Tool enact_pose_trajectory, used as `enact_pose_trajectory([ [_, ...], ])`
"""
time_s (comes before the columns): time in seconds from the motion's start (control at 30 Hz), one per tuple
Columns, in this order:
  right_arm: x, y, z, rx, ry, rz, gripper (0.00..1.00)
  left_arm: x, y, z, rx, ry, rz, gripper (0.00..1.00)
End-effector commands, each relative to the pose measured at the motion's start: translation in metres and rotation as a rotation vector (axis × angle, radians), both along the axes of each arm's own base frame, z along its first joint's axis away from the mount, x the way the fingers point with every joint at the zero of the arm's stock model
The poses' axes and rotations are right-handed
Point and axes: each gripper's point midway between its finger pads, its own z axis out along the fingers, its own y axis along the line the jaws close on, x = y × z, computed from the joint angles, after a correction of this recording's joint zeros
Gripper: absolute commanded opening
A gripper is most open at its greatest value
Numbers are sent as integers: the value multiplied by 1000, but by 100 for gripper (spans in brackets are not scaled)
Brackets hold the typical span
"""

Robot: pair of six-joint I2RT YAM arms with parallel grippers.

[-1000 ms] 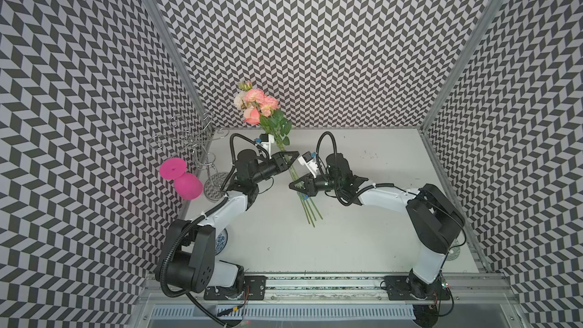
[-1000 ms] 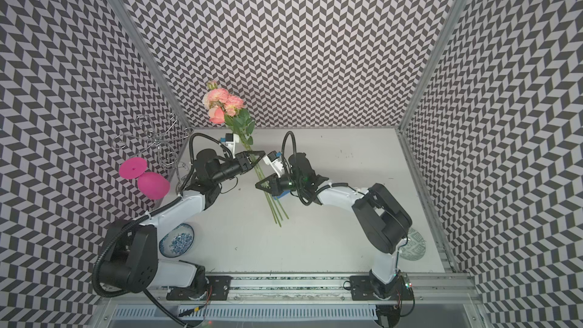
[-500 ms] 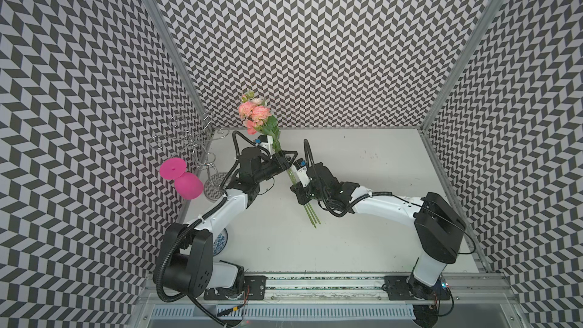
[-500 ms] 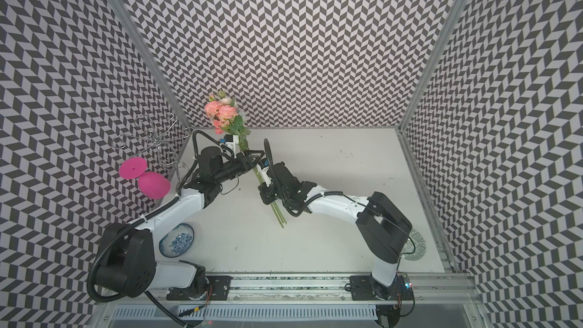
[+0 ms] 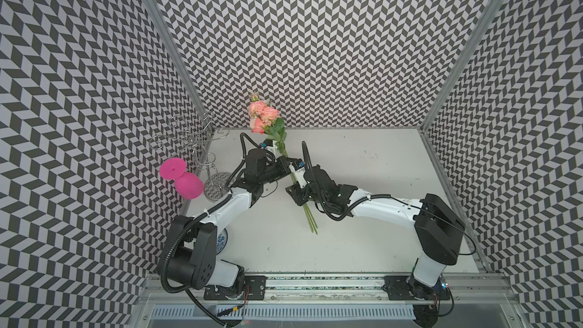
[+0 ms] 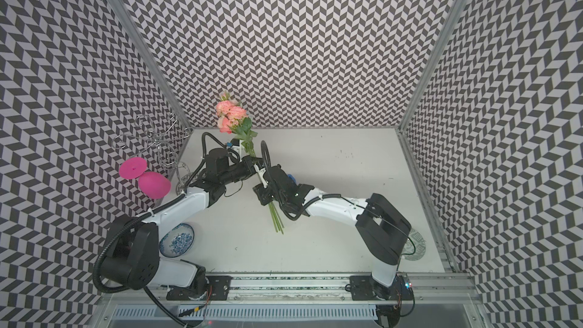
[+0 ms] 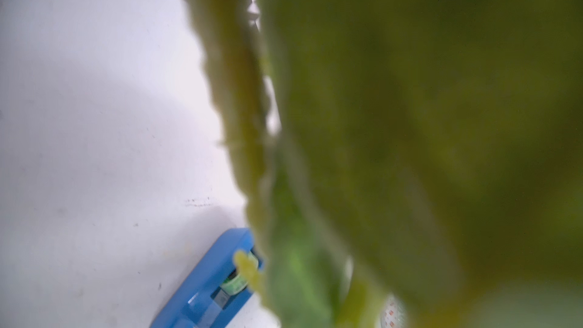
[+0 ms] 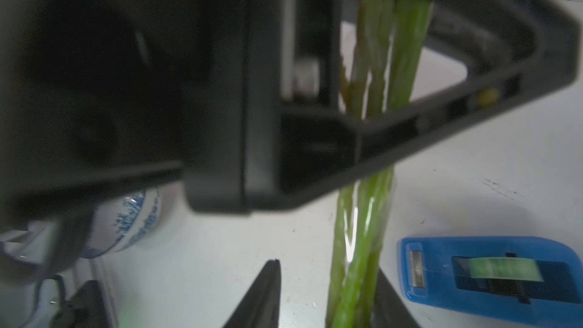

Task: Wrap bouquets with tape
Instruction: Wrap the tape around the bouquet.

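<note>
Left claw (image 5: 283,165) is pinching the bouquet (image 5: 277,130) mid-stem, with the blooms tilted up and away above it and the stem ends sticking out past the right claw (image 8: 326,268). Right claw is spread, its fingers either side of the stems just below the left claw, one finger close against them. Tape (image 8: 489,274) sits on the table just beside the right claw, apart from the stems.

Pink and peach flowers (image 5: 263,115) on green stems (image 8: 366,247); blue tape dispenser (image 8: 492,274); magenta goblet (image 5: 189,186); blue-and-white patterned bowl (image 6: 177,240); black-and-white chevron walls (image 5: 315,42).
</note>
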Motion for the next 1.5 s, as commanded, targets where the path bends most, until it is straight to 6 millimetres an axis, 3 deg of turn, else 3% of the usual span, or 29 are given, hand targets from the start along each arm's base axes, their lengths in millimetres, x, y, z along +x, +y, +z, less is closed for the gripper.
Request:
enact_pose_trajectory([
  [0.0, -7, 1, 54, 262, -14, 152, 59, -5, -8, 18, -44, -72, -79, 0],
  [0.23, -24, -20, 66, 517, 156, 427, 61, -27, -11, 61, -185, -243, -199, 0],
  [0.57, -32, -12, 50, 555, 263, 513, 53, -51, -6, 102, -259, -401, -234, 0],
  [0.7, -31, -12, 53, 560, 248, 510, 21, -56, -5, 109, -271, -430, -245, 0],
  [0.77, -28, -13, 54, 552, 234, 489, 9, -58, -5, 108, -276, -431, -243, 0],
  [0.9, -19, -12, 50, 486, 192, 402, 0, -54, -3, 100, -269, -408, -215, 4],
  [1.0, -14, -7, 49, 406, 136, 327, 0, -44, -2, 85, -225, -360, -179, 39],
  [1.1, -5, -5, 53, 356, 88, 240, 0, -35, 4, 61, -152, -286, -119, 58],
  [1.33, 5, 11, 52, 201, -21, 74, 0, -26, 12, 13, -21, -130, -22, 63],
  [1.47, 7, 18, 38, 152, -2, 38, 0, -26, 6, -2, 27, -84, -30, 57],
])
